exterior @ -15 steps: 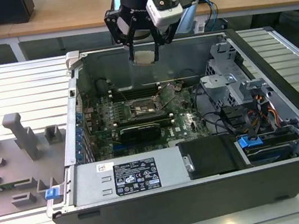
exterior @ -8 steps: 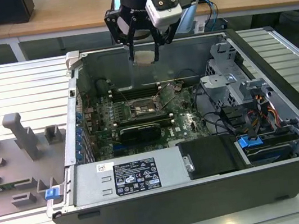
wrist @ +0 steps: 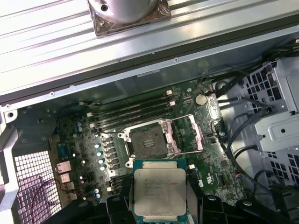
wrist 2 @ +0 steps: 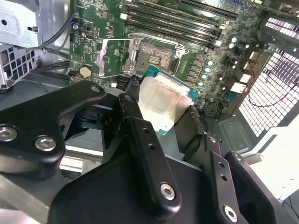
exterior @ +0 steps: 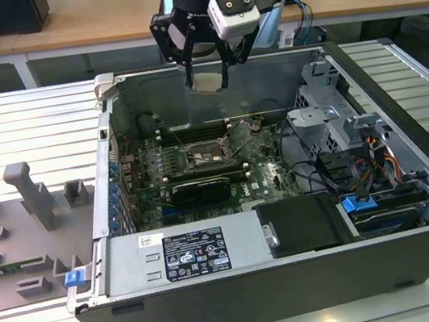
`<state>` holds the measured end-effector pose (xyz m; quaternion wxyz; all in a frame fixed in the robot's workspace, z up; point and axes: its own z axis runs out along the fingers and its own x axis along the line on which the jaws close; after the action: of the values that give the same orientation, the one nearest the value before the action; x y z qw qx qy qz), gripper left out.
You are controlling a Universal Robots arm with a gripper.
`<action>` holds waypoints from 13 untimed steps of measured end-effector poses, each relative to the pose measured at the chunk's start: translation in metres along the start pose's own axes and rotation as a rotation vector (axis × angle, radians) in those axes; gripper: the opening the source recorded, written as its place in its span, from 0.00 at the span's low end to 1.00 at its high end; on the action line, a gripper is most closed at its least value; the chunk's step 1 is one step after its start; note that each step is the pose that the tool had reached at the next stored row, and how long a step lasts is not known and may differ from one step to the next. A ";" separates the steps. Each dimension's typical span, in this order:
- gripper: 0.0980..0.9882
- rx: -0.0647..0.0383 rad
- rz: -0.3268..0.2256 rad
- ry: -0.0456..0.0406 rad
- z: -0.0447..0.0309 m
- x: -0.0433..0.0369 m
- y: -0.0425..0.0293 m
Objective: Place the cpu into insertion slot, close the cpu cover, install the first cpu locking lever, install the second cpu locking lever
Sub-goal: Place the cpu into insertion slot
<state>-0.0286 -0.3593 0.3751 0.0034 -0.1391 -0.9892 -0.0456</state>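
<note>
Holding the cpu (wrist: 160, 190) by its edges, my black pincer (exterior: 206, 79) is clamped on it. It is square, smooth, silvery. Below the pincer sits the dark square insertion slot (wrist: 148, 141), its metal cpu cover (wrist: 172, 135) flipped open.

Open air separates the pincer (exterior: 207, 79), clamping the cpu (wrist: 160, 189), from the uncovered insertion slot (wrist: 148, 140); the raised cpu cover (wrist: 174, 136) flanks it, drive cage (exterior: 324, 107) and cables (exterior: 307, 169) crowding nearby.
</note>
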 end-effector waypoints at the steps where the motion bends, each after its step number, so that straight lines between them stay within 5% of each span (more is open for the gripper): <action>1: 0.50 0.000 0.002 -0.0002 0.0000 0.0000 0.0000; 13: 0.50 -0.001 0.037 -0.0033 0.0000 0.0000 0.0000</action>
<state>-0.0286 -0.3593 0.3751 0.0025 -0.1573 -0.9865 -0.0457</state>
